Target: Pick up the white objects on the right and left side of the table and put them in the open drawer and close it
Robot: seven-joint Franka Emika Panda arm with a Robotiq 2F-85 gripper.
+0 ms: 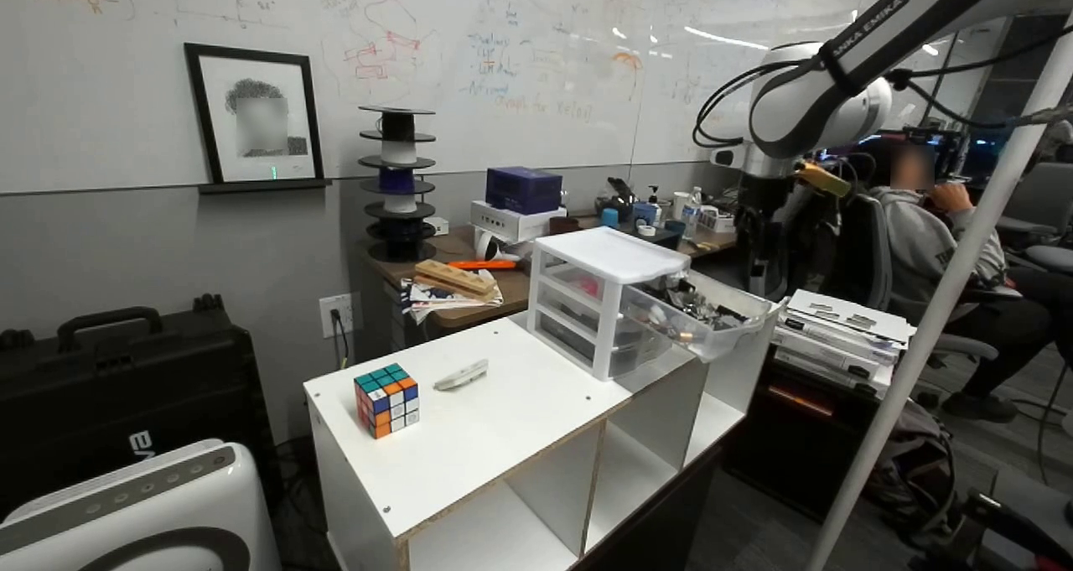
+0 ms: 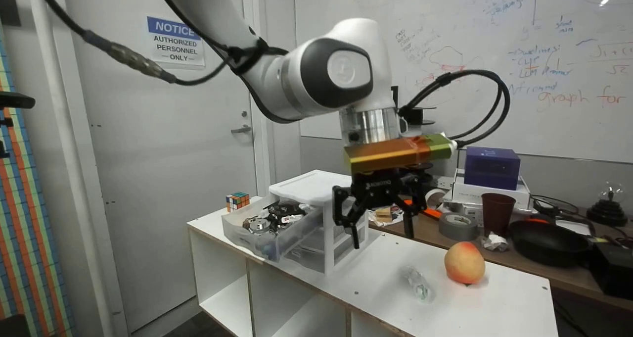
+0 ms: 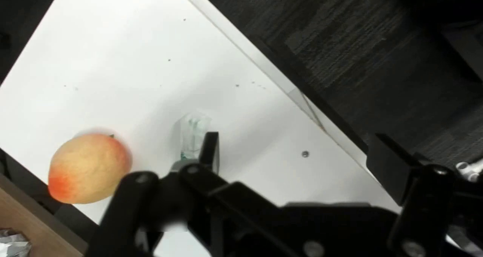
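Observation:
A flat, elongated white-grey piece (image 1: 461, 375) lies on the white table (image 1: 495, 437) beside the puzzle cube. A small clear-whitish crumpled piece (image 2: 418, 283) lies on the other end of the table, beyond the drawer unit; it also shows in the wrist view (image 3: 193, 133), partly behind a finger. The translucent drawer (image 2: 249, 240) is pulled open, full of dark and metal parts; it also shows in an exterior view (image 1: 728, 341). My gripper (image 2: 383, 239) is open and empty above the table, beside the drawer unit. Its fingers stand wide apart in the wrist view (image 3: 294, 143).
A peach (image 2: 465, 264) lies near the clear piece. The puzzle cube (image 1: 387, 401) stands near the table's far end. The white drawer unit (image 1: 608, 256) stands mid-table. A brown desk with a pan (image 2: 549, 243), tape and a cup runs alongside. A pole (image 1: 947, 277) stands nearby.

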